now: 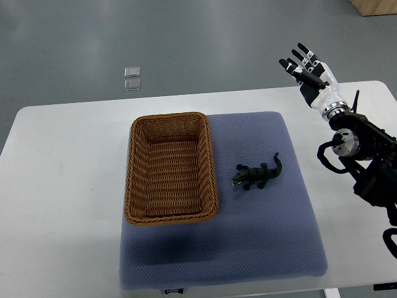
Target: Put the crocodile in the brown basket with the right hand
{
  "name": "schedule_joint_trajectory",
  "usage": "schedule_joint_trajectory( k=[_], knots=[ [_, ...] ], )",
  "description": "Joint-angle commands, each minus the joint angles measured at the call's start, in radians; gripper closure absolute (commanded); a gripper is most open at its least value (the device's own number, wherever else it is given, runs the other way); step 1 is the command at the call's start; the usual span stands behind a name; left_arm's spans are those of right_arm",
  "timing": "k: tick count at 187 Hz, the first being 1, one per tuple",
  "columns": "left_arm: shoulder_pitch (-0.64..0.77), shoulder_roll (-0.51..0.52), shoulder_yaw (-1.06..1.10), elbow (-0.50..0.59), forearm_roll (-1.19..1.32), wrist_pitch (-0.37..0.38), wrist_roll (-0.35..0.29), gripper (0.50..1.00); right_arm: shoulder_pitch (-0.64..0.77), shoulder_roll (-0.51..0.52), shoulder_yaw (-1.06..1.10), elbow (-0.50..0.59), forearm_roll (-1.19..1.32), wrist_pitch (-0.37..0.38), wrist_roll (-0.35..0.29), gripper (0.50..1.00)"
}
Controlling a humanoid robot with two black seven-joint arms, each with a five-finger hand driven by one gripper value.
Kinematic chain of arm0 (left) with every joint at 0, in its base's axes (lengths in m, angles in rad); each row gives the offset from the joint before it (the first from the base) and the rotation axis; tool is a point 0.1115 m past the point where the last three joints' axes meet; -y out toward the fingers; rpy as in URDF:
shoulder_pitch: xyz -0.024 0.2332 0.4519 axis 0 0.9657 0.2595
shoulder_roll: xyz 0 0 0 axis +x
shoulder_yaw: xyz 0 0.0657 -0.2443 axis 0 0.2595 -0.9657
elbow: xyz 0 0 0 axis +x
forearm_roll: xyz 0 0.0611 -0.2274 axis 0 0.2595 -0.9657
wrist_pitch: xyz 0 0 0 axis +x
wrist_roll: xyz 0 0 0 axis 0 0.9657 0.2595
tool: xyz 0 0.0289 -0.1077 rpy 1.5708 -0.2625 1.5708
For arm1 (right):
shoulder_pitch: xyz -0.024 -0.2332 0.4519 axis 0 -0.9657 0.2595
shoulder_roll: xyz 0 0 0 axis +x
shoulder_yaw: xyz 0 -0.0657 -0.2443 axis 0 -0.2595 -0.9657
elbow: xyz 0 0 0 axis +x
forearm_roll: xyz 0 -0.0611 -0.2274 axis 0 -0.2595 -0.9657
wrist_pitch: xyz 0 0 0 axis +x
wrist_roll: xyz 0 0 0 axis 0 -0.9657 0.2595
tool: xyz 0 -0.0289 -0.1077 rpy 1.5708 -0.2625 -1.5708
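A small dark green toy crocodile [257, 174] lies on the blue-grey mat [260, 248], its snout toward the basket and its tail pointing up-right. The brown wicker basket [136, 167] stands just left of it on the mat, and nothing lies inside. My right hand [305, 68] is raised well above and to the right of the crocodile, over the table's far right part, fingers spread and holding nothing. Its black arm comes in from the right edge. The left arm does not show.
The mat lies on a white table [62, 186] with rounded corners. Two small clear squares [132, 78] lie on the grey floor beyond the table. A wooden corner [375, 6] shows at the top right.
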Motion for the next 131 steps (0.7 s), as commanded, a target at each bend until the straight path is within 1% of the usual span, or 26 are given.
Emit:
schedule_joint_trajectory(
  k=[1,131],
  knots=[
    [0.0,0.0,0.0,0.0,0.0,0.0,0.0,0.5,0.0,0.0,0.0,0.0,0.0,0.001,0.0,0.576],
    [0.0,0.0,0.0,0.0,0.0,0.0,0.0,0.5,-0.002,0.0,0.003,0.0,0.005,0.006,0.0,0.574]
  ],
)
